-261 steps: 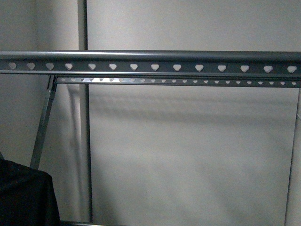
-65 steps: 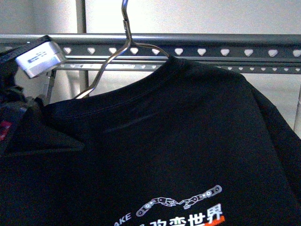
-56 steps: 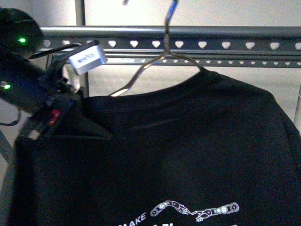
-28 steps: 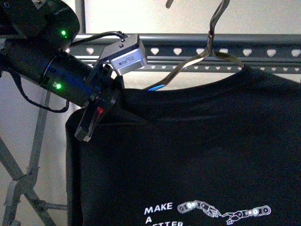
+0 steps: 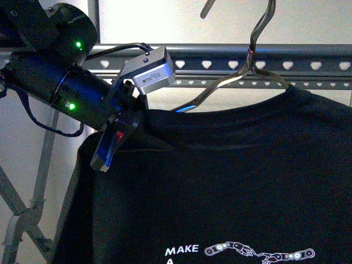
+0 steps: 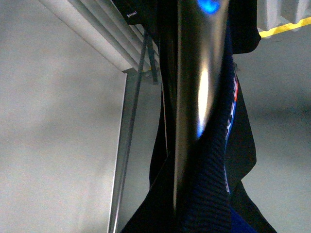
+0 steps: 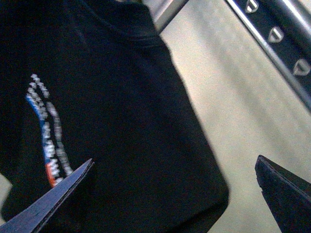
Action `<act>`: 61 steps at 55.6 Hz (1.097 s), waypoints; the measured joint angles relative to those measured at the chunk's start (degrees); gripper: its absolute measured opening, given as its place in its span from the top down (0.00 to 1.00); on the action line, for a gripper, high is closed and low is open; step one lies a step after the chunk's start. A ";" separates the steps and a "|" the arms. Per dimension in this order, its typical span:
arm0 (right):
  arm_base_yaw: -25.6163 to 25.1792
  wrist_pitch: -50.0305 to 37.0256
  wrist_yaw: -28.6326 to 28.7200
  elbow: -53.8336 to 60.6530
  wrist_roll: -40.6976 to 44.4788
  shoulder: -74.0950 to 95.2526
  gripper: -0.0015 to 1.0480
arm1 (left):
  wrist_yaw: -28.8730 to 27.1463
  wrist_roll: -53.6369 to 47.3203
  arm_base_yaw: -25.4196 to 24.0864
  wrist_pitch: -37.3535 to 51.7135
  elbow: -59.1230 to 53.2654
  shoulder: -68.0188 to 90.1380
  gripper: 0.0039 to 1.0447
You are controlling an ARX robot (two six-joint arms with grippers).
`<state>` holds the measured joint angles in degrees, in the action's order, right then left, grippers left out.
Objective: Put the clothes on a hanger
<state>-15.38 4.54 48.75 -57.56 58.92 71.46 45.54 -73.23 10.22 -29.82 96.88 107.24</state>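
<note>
The clothes [image 5: 220, 181], a black T-shirt with a white print [image 5: 258, 253], hang on a thin wire frame [image 5: 242, 71] whose hook [image 5: 267, 16] rises above the hanger [image 5: 308, 61], a grey rack rail with heart-shaped holes. My left gripper [image 5: 118, 135] is shut on the shirt's shoulder, just in front of and below the rail. In the left wrist view the dark cloth [image 6: 214, 194] and the shiny wire [image 6: 192, 97] take up the middle of the picture. My right gripper [image 7: 172, 194] is open; the shirt's sleeve [image 7: 121, 121] lies beyond its jaws, with the rail [image 7: 277, 34] further off.
A second punched rail [image 5: 319, 82] runs behind the first. The rack's crossed legs [image 5: 22, 214] stand at lower left. A vertical grey pole [image 5: 93, 16] and a pale wall are behind. A yellow floor line [image 6: 286, 29] shows in the left wrist view.
The shirt on its wire frame came up from lower left and moved right in front of the rail, carried by my left arm. In the last half second it shifted slightly right.
</note>
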 joint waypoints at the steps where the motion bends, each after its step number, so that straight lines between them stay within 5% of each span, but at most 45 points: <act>1: 0.44 0.02 -0.57 -0.85 0.79 0.63 0.07 | 0.00 0.00 0.00 0.00 0.00 0.00 0.95; 18: 9.94 0.81 -12.28 -16.72 2.80 14.86 0.10 | 0.02 0.00 -0.04 0.00 0.00 0.00 0.95; 32: 12.13 -3.02 -17.33 -18.38 -0.39 23.17 0.48 | -0.66 -0.02 -0.09 0.00 0.00 0.00 0.95; 45: 9.86 -4.68 -10.95 -13.92 -3.04 21.40 0.85 | -0.90 -0.07 -0.17 0.13 0.04 0.02 0.95; 51: 6.47 -4.20 -6.27 -9.27 -5.75 18.51 0.97 | 0.94 -0.07 -0.09 0.31 0.20 0.00 0.73; 61: -0.61 2.84 -6.38 -0.85 -6.99 12.81 0.97 | 1.11 -0.04 -0.09 0.31 0.22 0.00 0.39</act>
<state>-15.99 7.38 42.37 -58.41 51.92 84.27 46.65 -73.28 10.13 -29.52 97.10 107.24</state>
